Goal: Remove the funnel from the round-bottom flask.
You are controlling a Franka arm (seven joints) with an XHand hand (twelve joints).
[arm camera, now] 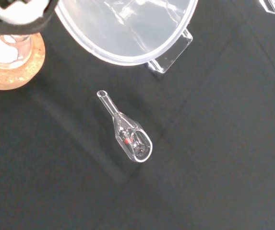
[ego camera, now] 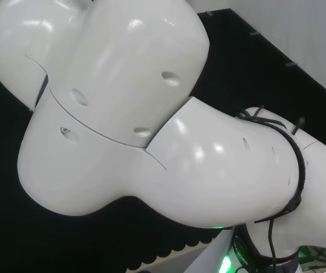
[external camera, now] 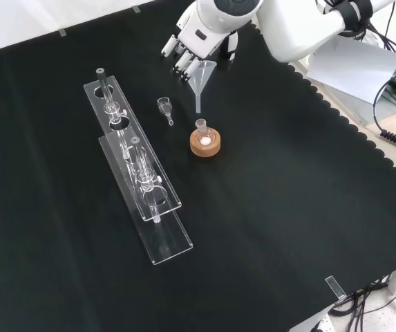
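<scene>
Front view: hand (external camera: pixel 196 41) at top of cloth, fingers curled on the rim of the funnel (external camera: pixel 202 75); funnel held upright, its stem tip hanging above the neck of the round-bottom flask (external camera: pixel 202 131) with a gap showing, so it looks lifted clear; flask sits in its cork ring (external camera: pixel 205 146); small glass scoop (external camera: pixel 165 108) lies just to the left, clear racks (external camera: pixel 132 162) farther left; judged: removal mostly done, what's left is carrying the funnel aside and setting it down on bare cloth
</scene>
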